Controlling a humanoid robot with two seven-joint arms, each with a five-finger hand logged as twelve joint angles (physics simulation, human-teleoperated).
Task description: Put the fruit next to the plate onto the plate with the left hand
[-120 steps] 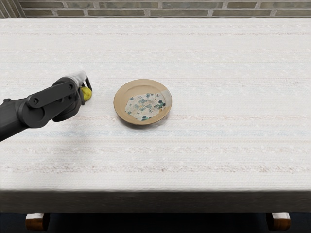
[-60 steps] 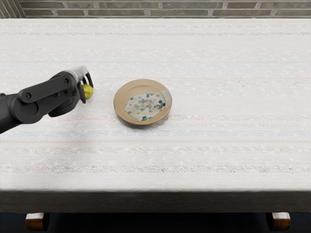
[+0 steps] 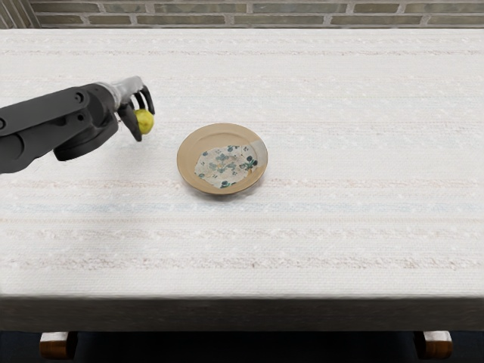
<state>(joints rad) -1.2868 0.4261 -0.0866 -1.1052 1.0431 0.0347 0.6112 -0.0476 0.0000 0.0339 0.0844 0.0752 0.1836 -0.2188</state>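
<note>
A small yellow-green fruit [image 3: 144, 121] is held in my left hand [image 3: 139, 113], whose dark fingers curl around it above the table, left of the plate. The tan plate [image 3: 190, 147] with a blue floral centre lies near the middle of the table, a short gap to the right of the hand. My left arm [image 3: 53, 130] reaches in from the left edge. The right arm is out of view.
The white cloth-covered table [image 3: 340, 212] stretches wide on all sides of the plate. A brick wall [image 3: 257, 11] runs behind the far edge.
My left hand has lifted up and a little to the right with the fruit in its fingers, off the table surface. The plate has not moved.
</note>
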